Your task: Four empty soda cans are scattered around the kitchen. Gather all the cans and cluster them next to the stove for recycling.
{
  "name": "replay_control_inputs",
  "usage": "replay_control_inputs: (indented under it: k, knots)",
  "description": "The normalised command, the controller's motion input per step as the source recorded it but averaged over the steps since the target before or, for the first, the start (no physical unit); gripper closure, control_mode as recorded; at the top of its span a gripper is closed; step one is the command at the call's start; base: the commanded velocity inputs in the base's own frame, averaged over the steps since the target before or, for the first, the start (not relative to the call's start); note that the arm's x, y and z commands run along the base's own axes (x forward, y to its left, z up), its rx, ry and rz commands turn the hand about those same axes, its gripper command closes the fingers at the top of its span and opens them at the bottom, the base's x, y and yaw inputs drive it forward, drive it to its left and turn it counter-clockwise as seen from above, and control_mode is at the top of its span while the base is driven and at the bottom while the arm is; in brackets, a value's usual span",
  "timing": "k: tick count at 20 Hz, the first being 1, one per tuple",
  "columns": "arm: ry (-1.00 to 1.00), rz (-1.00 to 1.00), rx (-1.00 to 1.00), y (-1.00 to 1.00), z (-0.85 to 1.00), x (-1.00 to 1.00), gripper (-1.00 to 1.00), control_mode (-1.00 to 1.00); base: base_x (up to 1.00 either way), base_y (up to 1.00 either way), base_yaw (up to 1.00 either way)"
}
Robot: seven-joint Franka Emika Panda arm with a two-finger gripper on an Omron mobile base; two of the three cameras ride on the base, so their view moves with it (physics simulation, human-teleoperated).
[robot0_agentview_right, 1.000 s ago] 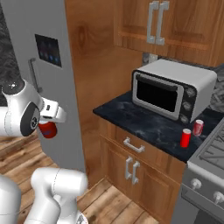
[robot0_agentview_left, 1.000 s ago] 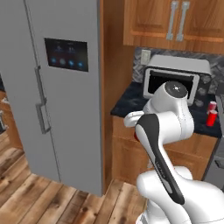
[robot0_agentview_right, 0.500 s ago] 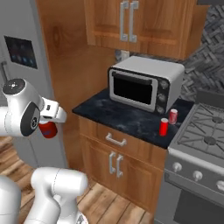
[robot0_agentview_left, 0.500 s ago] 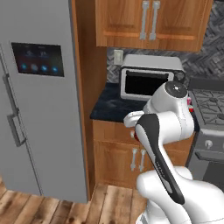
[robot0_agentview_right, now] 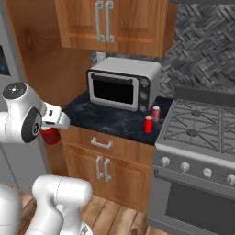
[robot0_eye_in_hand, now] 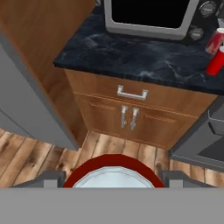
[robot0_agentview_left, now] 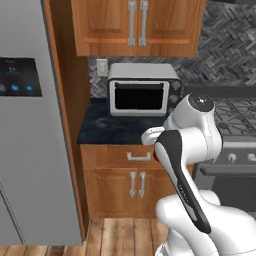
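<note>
My gripper [robot0_agentview_right: 53, 131] is shut on a dark red soda can [robot0_agentview_right: 50, 136], held low in front of the cabinet left of the counter. In the hand view the can's red rim and silver top [robot0_eye_in_hand: 113, 171] sit between the two fingertips [robot0_eye_in_hand: 48, 178]. A sliver of the can [robot0_agentview_left: 156, 157] peeks out beside the arm in the left base view. Two more soda cans stand on the black counter beside the stove [robot0_agentview_right: 198, 125]: a plain red one [robot0_agentview_right: 148, 124] [robot0_eye_in_hand: 215, 61] and a red-and-white one [robot0_agentview_right: 156, 113] [robot0_eye_in_hand: 214, 40] behind it.
A silver toaster oven [robot0_agentview_right: 124, 85] [robot0_agentview_left: 141, 93] stands on the black marbled counter [robot0_agentview_right: 104, 117] against the tiled wall. Wooden drawers and doors [robot0_eye_in_hand: 129, 114] lie below it, upper cabinets [robot0_agentview_left: 136, 27] above. The grey fridge [robot0_agentview_left: 30, 150] stands to the left.
The whole picture has slid left as the base turned right, bringing the counter and stove more central. The arm holds the same pose with the red can in its grip.
</note>
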Motion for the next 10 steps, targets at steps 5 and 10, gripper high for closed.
replay_control_inputs:
  k: [5,10]
  knots:
    - [0.00,0.00,0.00,0.00,0.00,0.00,1.00,1.00,0.00,0.00,-0.34]
    - [0.00,0.00,0.00,0.00,0.00,0.00,1.00,1.00,0.00,0.00,-0.33]
